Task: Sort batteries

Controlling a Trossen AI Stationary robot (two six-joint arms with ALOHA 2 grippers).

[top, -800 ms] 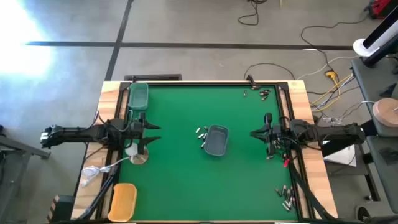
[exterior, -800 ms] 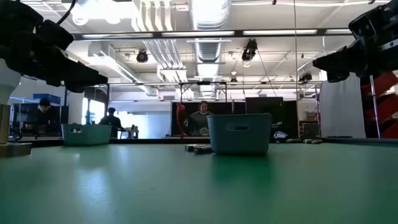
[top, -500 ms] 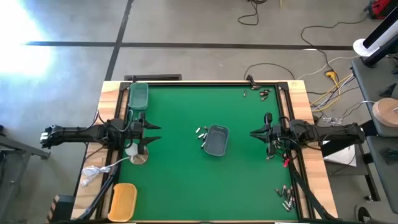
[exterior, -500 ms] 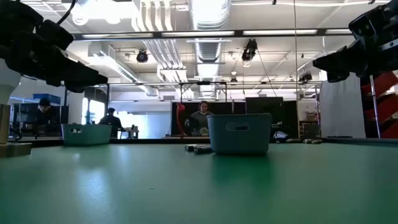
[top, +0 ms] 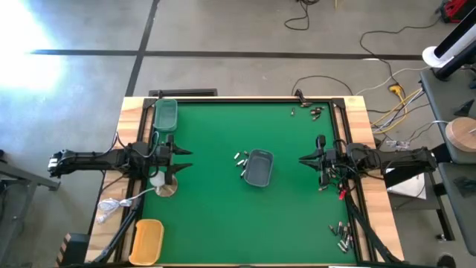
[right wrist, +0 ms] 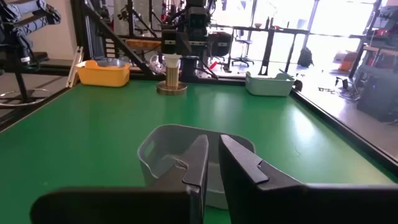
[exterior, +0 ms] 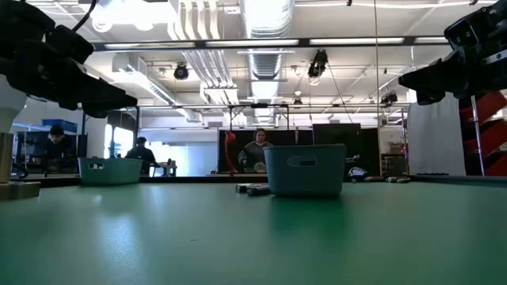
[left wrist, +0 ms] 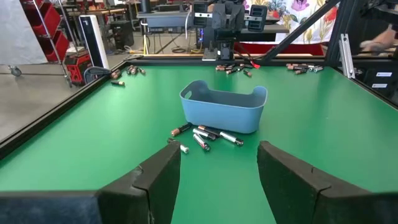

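- High view: loose batteries [top: 240, 162] lying on the green table [top: 216, 216] right beside the grey-blue tray [top: 259, 168], on the side facing the left gripper [top: 184, 158]. Right gripper [top: 306, 159] parked at the opposite edge, tray between it and that cluster. More cells near both right-hand corners.
- Low view: just a few cells [exterior: 252, 188] peeking out beside the tray [exterior: 306, 169]; open workshop behind, people far off.
- Left wrist view: fingers [left wrist: 163, 171] about half open, nothing held. Batteries [left wrist: 205, 135] dead ahead, long axes splayed every which way. Looks like the left arm's job.
- Right wrist view: fingers [right wrist: 198, 163] nearly closed, narrow gap, nothing held; tray [right wrist: 166, 148] straight ahead, hiding the cluster.
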